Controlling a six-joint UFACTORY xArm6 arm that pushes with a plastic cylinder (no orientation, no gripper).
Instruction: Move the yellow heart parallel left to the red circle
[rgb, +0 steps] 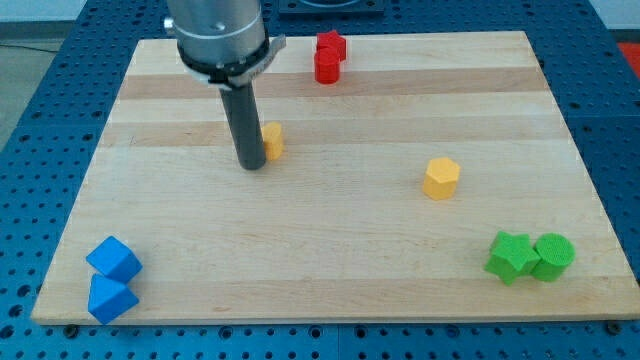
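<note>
yellow heart (272, 140) seemingly touching my tip (252, 166) on its right; no claw, just a rod

Bright even light, soft short shadows, sharp focus, no glare or blur

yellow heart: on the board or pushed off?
On the board. The yellow heart sits on the wooden board, partly hidden behind my tip, well inside the edges.

arm: upright, view's upper left | my tip (252, 166): on board
</note>
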